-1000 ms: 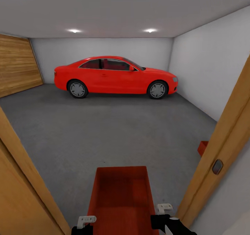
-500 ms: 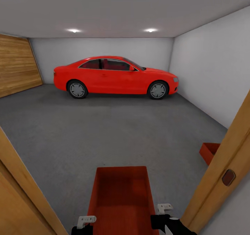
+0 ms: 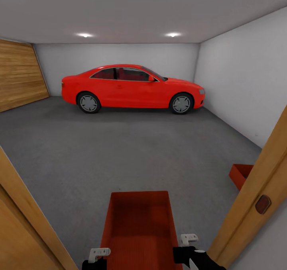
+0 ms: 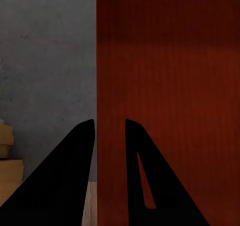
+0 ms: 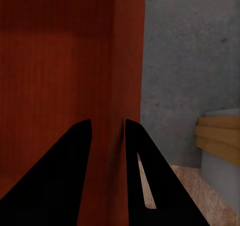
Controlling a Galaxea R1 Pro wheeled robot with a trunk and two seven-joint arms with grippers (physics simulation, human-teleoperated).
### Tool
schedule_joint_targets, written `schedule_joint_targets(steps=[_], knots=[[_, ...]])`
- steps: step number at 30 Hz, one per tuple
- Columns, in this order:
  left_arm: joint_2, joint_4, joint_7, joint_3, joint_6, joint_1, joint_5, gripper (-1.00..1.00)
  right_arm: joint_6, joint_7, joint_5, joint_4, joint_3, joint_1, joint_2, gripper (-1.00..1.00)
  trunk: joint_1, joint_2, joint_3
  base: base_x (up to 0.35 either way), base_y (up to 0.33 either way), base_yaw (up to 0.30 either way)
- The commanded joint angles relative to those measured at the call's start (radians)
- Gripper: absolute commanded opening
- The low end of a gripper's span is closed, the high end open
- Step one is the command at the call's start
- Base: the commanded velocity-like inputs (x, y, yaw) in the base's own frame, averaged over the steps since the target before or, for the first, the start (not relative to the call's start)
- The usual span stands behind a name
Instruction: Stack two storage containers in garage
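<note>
- At the bottom centre of the head view: carried container held out in front, long axis running away from the robot into the garage, open top up, nothing inside that I can see, ribbed bottom bare.
- Left gripper at the near left corner, right gripper at the near right corner. Each pinches a long side wall near the robot's end.
- Left wrist view: left gripper has one finger outside and one inside the orange-red wall; jaws clamped on that thin wall. Right wrist view: same for the right gripper on the opposite wall.
- Either side of the frame: wooden door frame at lower left, open door at lower right. Robot sits in the doorway; the bin's far end is already over the concrete floor.
- Right edge, mid-height: second container on the concrete by the right wall, partly hidden by the door. Contents not readable from here.
- Key relation: the target bin lies ahead and to the right of the carried bin, so my read is the base must clear the door and turn right before the stack. Right arm is nearer.
- Back of the frame: red car parked across the far wall, well apart from both bins.
</note>
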Motion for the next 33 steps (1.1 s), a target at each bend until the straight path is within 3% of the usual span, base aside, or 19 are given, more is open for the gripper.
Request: schedule_joint_targets(steps=[1, 33], knots=[[0.018, -0.003, 0.001, -0.009, -0.021, -0.001, 0.007, -1.0, 0.006, 0.002, -0.008, 0.002, 0.01, 0.0, -0.01, -1.0, 0.0, -0.001, -0.001, 0.0, 0.014, 0.0], [0.018, -0.004, 0.002, -0.009, -0.022, -0.001, 0.007, -1.0, 0.006, 0.002, -0.008, 0.002, 0.01, 0.0, -0.01, -1.0, 0.0, -0.001, -0.001, 0.0, 0.017, 0.0]])
